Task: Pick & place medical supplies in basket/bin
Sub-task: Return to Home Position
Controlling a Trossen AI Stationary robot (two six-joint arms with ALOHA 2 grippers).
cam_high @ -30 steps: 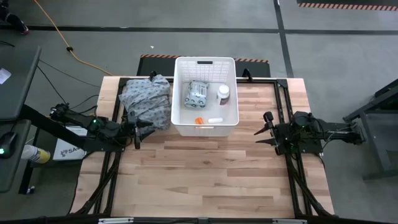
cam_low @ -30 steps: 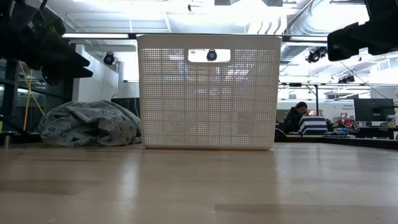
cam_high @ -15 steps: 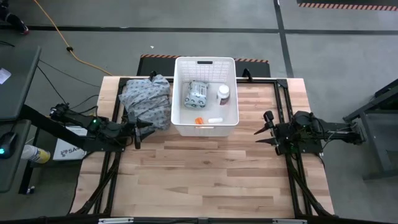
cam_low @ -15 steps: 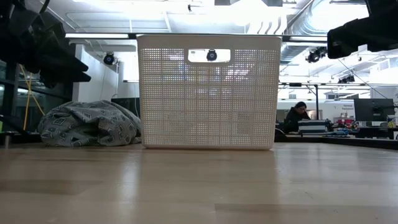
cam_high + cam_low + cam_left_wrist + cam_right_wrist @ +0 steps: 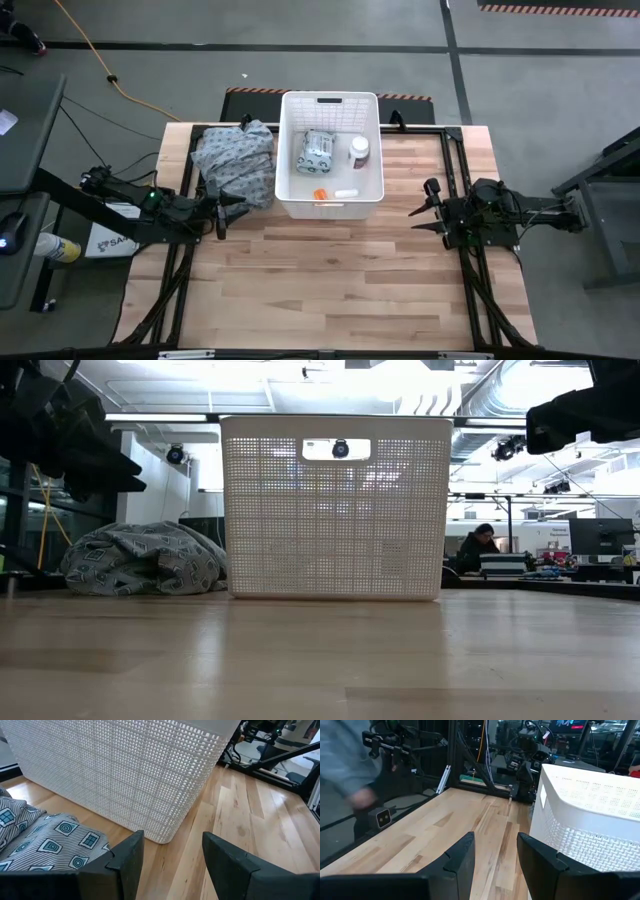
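The white perforated bin (image 5: 330,155) stands at the table's far middle, its handle slot (image 5: 336,449) facing the low view. Inside it lie a pale green-white packet (image 5: 317,151), a white pill bottle (image 5: 359,151), a tiny orange piece (image 5: 319,194) and a white tube (image 5: 346,193). The green stick-shaped box is out of view. My left gripper (image 5: 221,215) hovers open by the bin's near-left corner (image 5: 165,837), beside the cloth. My right gripper (image 5: 424,207) hovers open to the right of the bin (image 5: 590,827). Both hold nothing.
A grey-blue patterned cloth (image 5: 237,160) lies bunched against the bin's left wall, also seen in the low view (image 5: 145,560) and the left wrist view (image 5: 45,840). Bare wood (image 5: 330,280) stretches across the table's near half. A blurred person in grey (image 5: 345,765) shows beyond the table's edge.
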